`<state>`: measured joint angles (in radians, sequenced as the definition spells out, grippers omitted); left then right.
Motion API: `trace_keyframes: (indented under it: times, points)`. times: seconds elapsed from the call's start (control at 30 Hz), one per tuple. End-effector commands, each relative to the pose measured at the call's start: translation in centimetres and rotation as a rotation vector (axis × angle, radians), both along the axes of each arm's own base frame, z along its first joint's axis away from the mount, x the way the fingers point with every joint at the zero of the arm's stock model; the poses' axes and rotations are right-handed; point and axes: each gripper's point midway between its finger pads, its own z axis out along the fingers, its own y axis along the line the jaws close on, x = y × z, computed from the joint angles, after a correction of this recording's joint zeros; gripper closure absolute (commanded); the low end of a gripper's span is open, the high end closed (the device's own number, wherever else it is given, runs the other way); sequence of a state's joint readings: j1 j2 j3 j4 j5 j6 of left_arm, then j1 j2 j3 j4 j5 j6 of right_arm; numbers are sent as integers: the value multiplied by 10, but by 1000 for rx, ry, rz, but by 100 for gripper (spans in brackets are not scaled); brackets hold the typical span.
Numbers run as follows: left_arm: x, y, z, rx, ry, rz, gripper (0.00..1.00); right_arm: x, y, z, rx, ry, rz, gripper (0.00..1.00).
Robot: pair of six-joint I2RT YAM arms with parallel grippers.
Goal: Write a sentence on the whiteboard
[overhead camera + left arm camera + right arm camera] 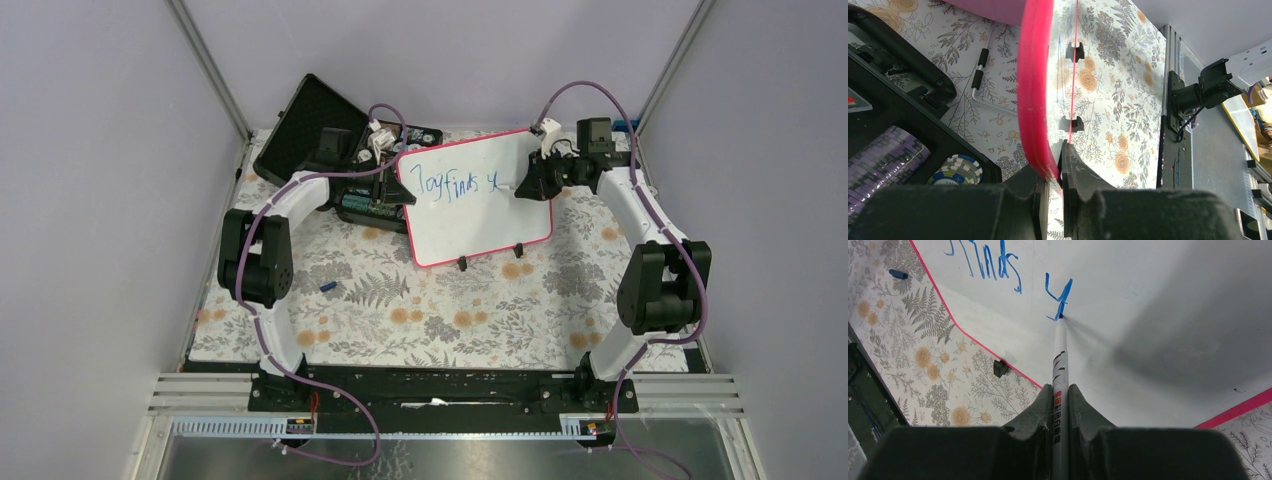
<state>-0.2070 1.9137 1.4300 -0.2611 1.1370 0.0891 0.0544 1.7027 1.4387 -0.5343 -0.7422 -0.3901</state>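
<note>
The whiteboard (470,225) is shiny white with a pink-red frame (1033,90) and small black feet (462,264). The writing (455,185) on it is blue. The marker (1060,355) is white with black stripes and a red label. The table cloth (450,310) is white with orange flowers and grey leaves. The case (310,120) is black, with purple chips (885,150) inside.
</note>
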Motion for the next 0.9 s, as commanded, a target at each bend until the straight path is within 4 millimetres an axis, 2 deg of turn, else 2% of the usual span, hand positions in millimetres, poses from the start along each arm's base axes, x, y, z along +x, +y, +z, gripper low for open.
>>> trace_keyframes:
  times: [0.0,0.33,0.87]
  points:
    - [9,1,-18,95,-97,22,100,0,-9,9,-30,-46,-15,100]
    - [9,1,-19,94,-94,21,100,9,-26,18,-44,-73,-58,100]
    - [9,1,-15,93,-102,23,100,19,-16,30,7,-76,-43,100]
